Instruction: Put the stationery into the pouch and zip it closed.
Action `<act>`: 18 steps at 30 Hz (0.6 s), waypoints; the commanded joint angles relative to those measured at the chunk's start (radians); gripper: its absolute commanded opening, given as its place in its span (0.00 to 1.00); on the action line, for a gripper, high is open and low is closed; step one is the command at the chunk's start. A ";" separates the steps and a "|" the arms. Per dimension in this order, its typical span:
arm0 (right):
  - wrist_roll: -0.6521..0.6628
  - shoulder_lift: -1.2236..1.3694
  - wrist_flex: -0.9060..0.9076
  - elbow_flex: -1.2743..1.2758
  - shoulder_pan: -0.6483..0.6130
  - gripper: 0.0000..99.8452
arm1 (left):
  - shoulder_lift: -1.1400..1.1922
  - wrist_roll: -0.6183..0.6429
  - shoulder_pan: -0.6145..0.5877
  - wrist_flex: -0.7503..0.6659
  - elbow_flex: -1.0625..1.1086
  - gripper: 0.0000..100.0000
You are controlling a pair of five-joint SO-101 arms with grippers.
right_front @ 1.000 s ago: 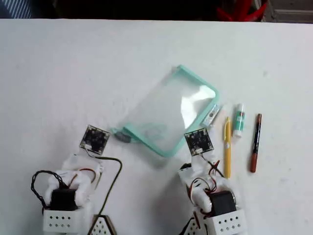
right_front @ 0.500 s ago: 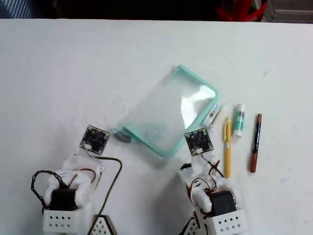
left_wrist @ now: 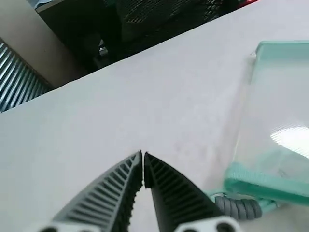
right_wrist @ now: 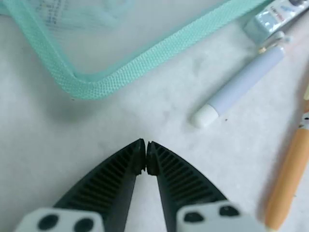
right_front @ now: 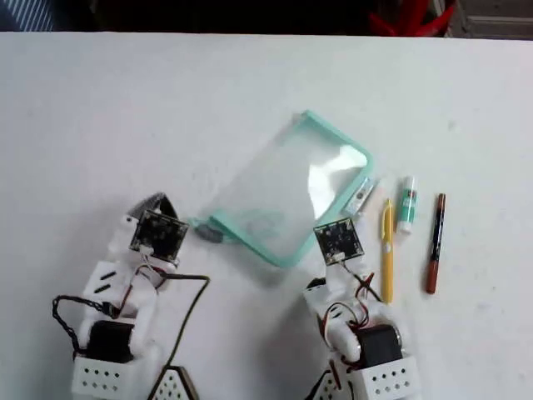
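Green-edged pouch (right_front: 287, 192) lies ahead of both arms from above, pens (right_front: 387, 250) beside it. The left gripper (left_wrist: 143, 162) is pinched tight on nothing, pouch just ahead. The right gripper (right_wrist: 146, 154) is closed and empty too, pens near.

Table (right_front: 100, 108): white, plain surface.
Red object (right_front: 412, 18): beyond the table's far edge.
Striped panel (right_front: 25, 12): past the far left corner.
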 commanded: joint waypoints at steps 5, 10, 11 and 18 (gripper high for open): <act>0.003 -0.008 0.005 0.009 0.001 0.02 | -0.010 -0.038 -0.002 -0.038 0.043 0.03; 0.003 -0.008 0.005 0.009 0.001 0.02 | -0.010 -0.051 -0.053 -0.035 0.043 0.02; 0.003 -0.008 0.005 0.009 0.001 0.02 | -0.010 -0.049 -0.071 -0.037 0.043 0.02; 0.003 -0.008 0.005 0.009 0.001 0.02 | -0.010 -0.034 -0.088 -0.061 0.041 0.02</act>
